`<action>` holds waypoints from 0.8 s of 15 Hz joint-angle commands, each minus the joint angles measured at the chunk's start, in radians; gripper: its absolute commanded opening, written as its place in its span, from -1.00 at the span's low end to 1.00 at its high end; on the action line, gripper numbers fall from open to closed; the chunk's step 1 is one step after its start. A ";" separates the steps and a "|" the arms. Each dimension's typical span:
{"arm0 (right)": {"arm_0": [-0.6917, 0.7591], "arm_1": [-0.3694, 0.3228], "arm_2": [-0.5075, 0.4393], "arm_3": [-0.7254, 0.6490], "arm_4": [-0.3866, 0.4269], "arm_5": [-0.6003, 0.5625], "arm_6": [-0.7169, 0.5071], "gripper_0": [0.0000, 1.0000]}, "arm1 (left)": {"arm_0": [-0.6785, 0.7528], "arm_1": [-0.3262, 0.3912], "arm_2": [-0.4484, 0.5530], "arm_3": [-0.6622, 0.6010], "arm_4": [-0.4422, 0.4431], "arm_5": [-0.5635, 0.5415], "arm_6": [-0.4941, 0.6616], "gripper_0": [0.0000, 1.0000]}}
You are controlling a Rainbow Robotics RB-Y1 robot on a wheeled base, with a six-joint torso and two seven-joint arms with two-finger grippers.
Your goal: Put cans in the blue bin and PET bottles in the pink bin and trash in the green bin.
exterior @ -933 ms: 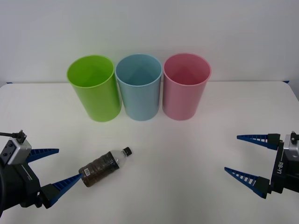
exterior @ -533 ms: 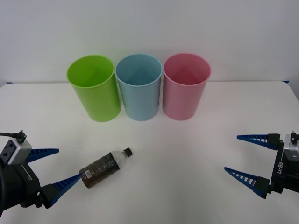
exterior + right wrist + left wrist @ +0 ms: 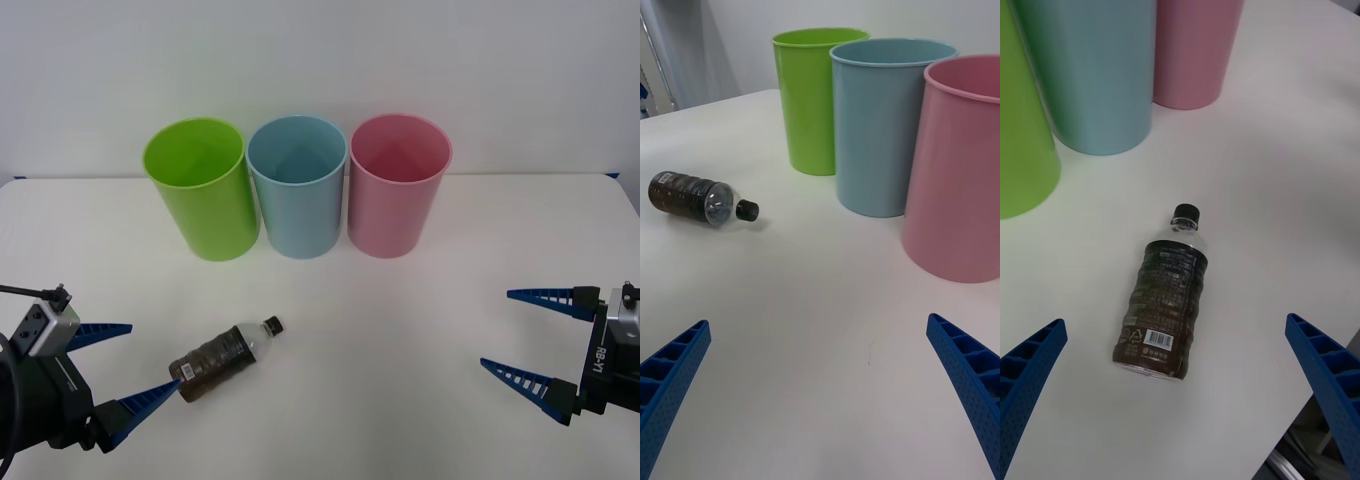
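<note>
The left end effector (image 3: pixel 112 380) hovers well above the near left corner of the white table (image 3: pixel 400 320), its two blue ribbed fingers spread wide apart and holding nothing. Just beyond it, slightly to its right and a little farther from the robot, lies the PET bottle (image 3: pixel 222 357), flat on its side. One fingertip lines up with the bottle's flat base in the front view, but is well above it and not touching. The bottle's long axis runs diagonally: its base points back toward the left end effector, and its black cap (image 3: pixel 273 324) points away, to the far right, toward the bins. In the left wrist view the bottle (image 3: pixel 1164 304) lies between the open fingers, nearly in line with the reach, base nearest. The right end effector (image 3: pixel 535 345) waits at the near right side of the table, fingers also wide apart and empty, well apart from the bottle. The left arm is clearly the nearer one and looks best placed to make the pickup. At the far side of the table stand three upright bins in a row, touching or nearly so: the green bin (image 3: pixel 200 190) on the left, the blue bin (image 3: pixel 298 188) in the middle, and the pink bin (image 3: pixel 398 188) on the right. The pink bin, where the bottle belongs, is the farthest of the three from the left arm.
</note>
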 commanded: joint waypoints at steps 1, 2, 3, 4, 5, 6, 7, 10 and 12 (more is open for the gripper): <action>0.000 0.000 0.000 0.000 0.000 0.000 0.000 1.00 | 0.007 0.022 -0.014 -0.007 -0.025 0.008 0.007 1.00; 0.000 0.000 0.000 0.000 0.000 0.000 0.000 1.00 | 0.007 0.025 -0.016 -0.019 -0.052 0.008 0.008 1.00; 0.000 0.000 0.000 0.000 0.000 0.000 0.000 1.00 | 0.010 0.029 -0.016 -0.037 -0.089 0.009 0.011 1.00; 0.000 0.000 0.000 0.000 0.000 0.000 0.000 1.00 | 0.011 0.029 -0.016 -0.047 -0.108 0.014 0.013 1.00; 0.000 0.000 0.000 0.000 0.000 0.000 0.000 1.00 | 0.011 0.029 -0.016 -0.062 -0.140 0.015 0.013 1.00; 0.000 0.000 0.000 0.000 0.000 0.000 0.000 1.00 | 0.014 0.034 -0.017 -0.074 -0.166 0.015 0.016 1.00; 0.000 0.000 0.000 0.000 0.000 0.000 0.000 1.00 | 0.017 0.037 -0.022 -0.076 -0.190 0.015 0.022 1.00; 0.000 0.000 0.000 0.000 0.000 0.000 0.000 1.00 | 0.014 0.108 -0.059 -0.077 -0.233 0.015 0.132 1.00; 0.000 0.000 0.000 0.000 0.000 0.000 0.000 1.00 | 0.013 0.184 -0.121 -0.076 -0.244 0.071 0.218 1.00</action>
